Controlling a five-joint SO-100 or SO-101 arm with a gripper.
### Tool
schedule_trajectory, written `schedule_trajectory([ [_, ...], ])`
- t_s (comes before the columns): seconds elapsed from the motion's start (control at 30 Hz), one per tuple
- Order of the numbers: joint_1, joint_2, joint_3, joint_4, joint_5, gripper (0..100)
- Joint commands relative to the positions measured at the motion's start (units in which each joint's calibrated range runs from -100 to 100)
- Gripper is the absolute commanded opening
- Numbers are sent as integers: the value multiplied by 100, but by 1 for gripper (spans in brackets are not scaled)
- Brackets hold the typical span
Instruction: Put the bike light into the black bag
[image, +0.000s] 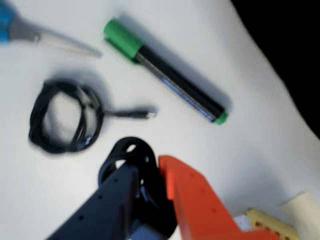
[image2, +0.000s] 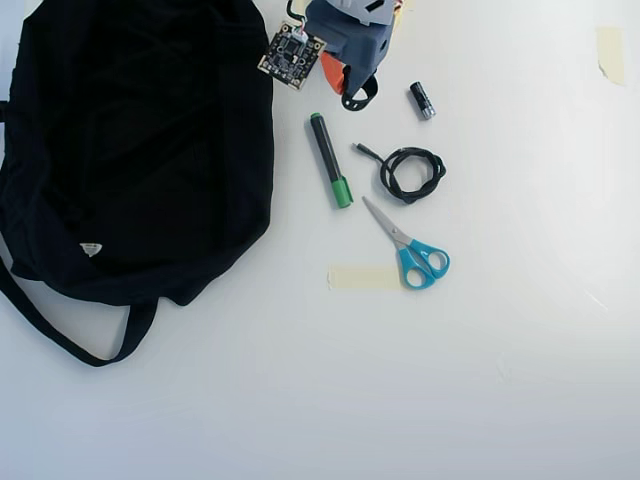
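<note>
Gripper (image: 145, 187) clamped on the bike light (image: 131, 152), a small black ring-shaped strap loop, above the white table (image2: 450, 380).

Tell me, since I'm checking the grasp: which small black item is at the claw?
The bike light, a strap loop between the claw fingers; the coiled cable lies apart.

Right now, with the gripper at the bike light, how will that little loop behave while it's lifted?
The bike light looks small next to the green marker, so it is probably light. Its thin strap ring may flex or squash between the gripper fingers. The blocky head could make it hang lopsided, though blur hides details.
</note>
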Motion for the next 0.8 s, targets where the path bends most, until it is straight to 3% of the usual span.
schedule_trajectory([
  [0.0, 770, -36, 133, -372, -123, 2],
  [0.53, 3208, -28, 600, -1879, -55, 2],
  [0.77, 4338, 653, 537, -2387, 411, 2],
])
